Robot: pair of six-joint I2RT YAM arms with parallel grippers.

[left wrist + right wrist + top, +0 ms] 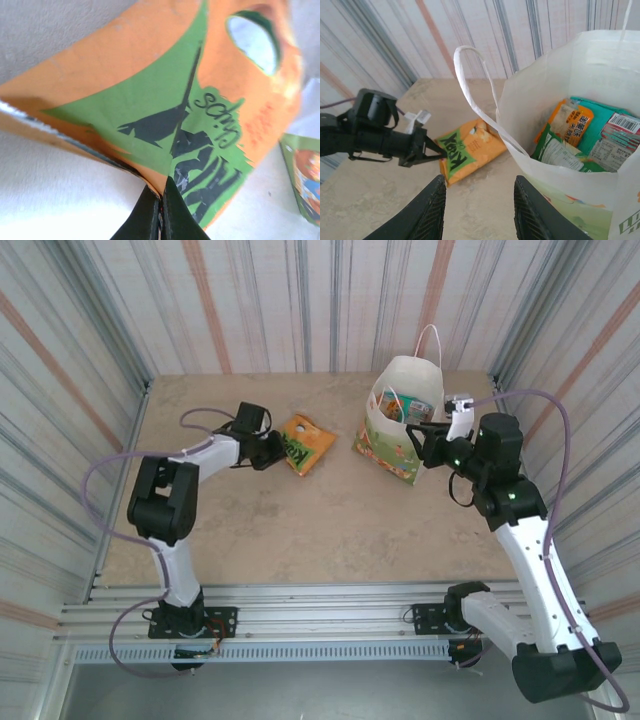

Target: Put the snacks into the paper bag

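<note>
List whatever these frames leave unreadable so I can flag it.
- Packets in the paper bag: right wrist view, its near wall and the top ones hide any below; count unclear.
- Orange packet lettering: left wrist view, blurred and cut off by the frame edges.
- Right gripper contact with the bag: top view, too small; right wrist view, its own finger covers the spot.

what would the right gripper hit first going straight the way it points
Most likely the paper bag: its near wall sits just ahead of the right gripper. Depth is unclear; it might slip past toward the orange packet.
</note>
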